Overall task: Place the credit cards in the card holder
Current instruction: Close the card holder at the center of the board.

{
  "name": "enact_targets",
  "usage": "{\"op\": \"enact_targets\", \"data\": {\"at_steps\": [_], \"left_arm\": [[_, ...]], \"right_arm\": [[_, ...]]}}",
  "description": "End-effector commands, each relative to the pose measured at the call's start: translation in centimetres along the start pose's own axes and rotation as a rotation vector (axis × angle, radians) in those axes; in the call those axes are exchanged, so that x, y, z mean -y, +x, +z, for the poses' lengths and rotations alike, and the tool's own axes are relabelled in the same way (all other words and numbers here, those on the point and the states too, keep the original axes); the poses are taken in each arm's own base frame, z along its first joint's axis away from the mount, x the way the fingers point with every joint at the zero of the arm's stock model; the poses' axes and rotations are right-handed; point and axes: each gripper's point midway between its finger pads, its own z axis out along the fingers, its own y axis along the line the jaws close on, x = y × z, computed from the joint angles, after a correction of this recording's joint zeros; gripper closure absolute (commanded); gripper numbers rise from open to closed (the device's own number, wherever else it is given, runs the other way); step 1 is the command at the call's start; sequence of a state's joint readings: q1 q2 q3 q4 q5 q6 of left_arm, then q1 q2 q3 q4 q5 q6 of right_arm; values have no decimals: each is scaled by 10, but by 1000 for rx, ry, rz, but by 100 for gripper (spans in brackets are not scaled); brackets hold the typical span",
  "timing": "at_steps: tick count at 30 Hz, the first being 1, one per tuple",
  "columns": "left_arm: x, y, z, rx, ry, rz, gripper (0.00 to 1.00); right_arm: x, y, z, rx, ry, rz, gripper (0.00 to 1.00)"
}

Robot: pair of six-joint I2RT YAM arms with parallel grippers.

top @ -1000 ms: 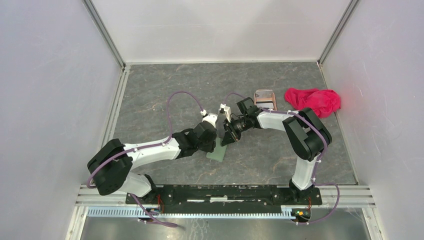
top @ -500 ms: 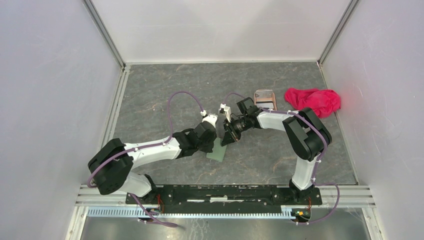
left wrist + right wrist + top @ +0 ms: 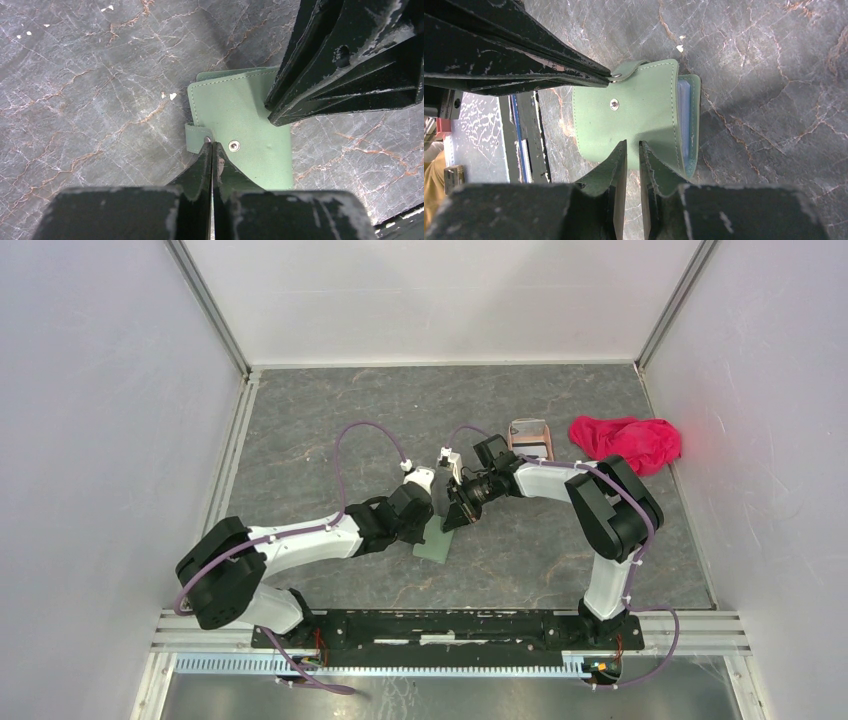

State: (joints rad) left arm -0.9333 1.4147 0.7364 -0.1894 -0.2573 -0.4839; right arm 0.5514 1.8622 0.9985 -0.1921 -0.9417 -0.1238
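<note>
Frankly, I could not call much of the job finished. The card holder (image 3: 432, 543) lay folded flat on the worktop (image 3: 330, 420), about midway between the left and right edges and somewhat closer to the near edge than the far one. Its strap (image 3: 196, 138) stood unfastened, the strap's stud clear of the snap (image 3: 233, 145) on the cover.

The left gripper (image 3: 210, 146) had its fingers pressed together with the tips right at the strap's stud. I could not tell whether they pinched the strap or only touched it. The right gripper (image 3: 630, 147) showed a narrow gap between its fingers, with the tips resting on the cover near one edge. I saw nothing held between them.

I saw no credit cards loose on the worktop in any view. Along the open edge of the card holder only the pale blue pockets (image 3: 683, 107) showed, and I could not see whether cards sat in them. A pinkish tray (image 3: 528, 428) and a red cloth (image 3: 625, 443) lay toward the far right, well apart from the card holder, and the tray's contents were too small to make out.

My reading was that the strap was being worked, and the loading itself remained unconfirmed.
</note>
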Motion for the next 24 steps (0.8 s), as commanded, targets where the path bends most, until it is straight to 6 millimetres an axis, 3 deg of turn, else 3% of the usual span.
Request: {"op": "enact_targets", "data": {"at_steps": [1, 9, 16, 24], "left_arm": [[4, -17, -4, 44, 6, 29, 98], [11, -25, -15, 71, 60, 55, 98], [25, -16, -14, 23, 140, 103, 98], [24, -2, -4, -30, 132, 120, 98]], "right_arm": [[0, -11, 1, 22, -7, -28, 80], [4, -9, 2, 20, 17, -11, 80], [8, -5, 6, 42, 33, 56, 79], [-15, -16, 8, 96, -89, 64, 76]]}}
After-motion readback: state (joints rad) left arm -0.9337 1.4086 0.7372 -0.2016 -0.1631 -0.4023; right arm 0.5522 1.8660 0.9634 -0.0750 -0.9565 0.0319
